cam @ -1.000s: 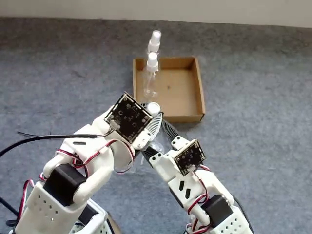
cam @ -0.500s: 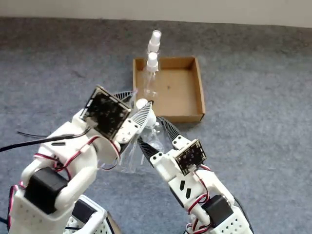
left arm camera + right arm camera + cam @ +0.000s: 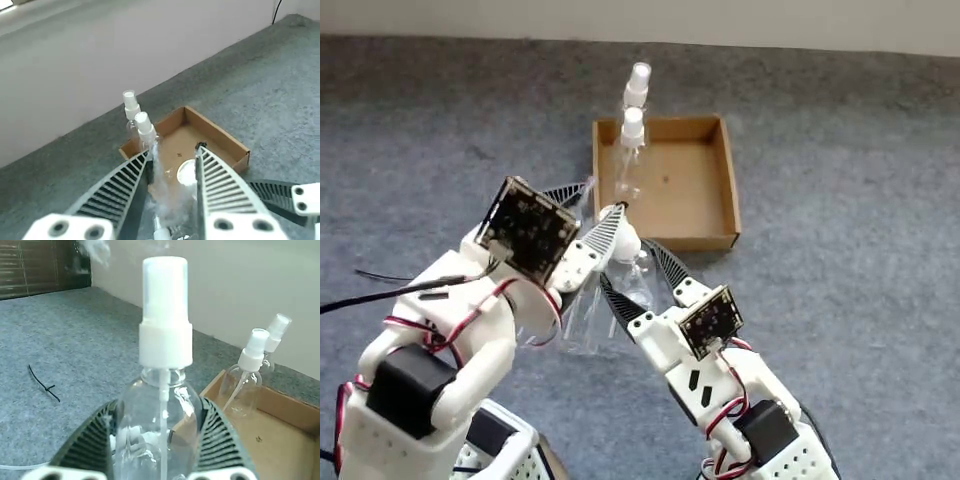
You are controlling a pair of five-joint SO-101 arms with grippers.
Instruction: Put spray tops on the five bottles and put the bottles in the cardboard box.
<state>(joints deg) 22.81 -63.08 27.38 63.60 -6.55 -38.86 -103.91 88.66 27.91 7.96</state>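
In the high view the right end effector [image 3: 632, 275] comes in from 5 o'clock. It is closed on the body of a clear bottle [image 3: 632, 290] that stands upright near the middle of the grey surface [image 3: 840, 300]. The right wrist view shows the two ribbed jaws pressed against either side of that bottle [image 3: 160, 440]. A white spray top [image 3: 165, 315] is seated on the bottle's neck, with its dip tube running down inside.

The left end effector [image 3: 606, 196] reaches in from 8 o'clock and sits over the same spray top [image 3: 626, 243]. Its fingers are spread well apart. In the left wrist view the round white top [image 3: 186, 172] shows between them, closer to one finger than to the other. I cannot tell whether either finger touches it.

The cardboard box [image 3: 730, 180] lies flat at 1 o'clock from the held bottle, just beyond it. A second bottle [image 3: 628, 160], with its spray top on, stands upright inside the box against the wall at the box's 10 o'clock corner. A third capped bottle [image 3: 638, 82] stands at 12 o'clock from the second, right behind it. I cannot tell whether the third bottle is inside the box or just past its far wall.

Some clear plastic [image 3: 582, 322] lies on the surface at 8 o'clock from the held bottle, too indistinct to name. A black cable [image 3: 380, 280] trails off toward 9 o'clock.
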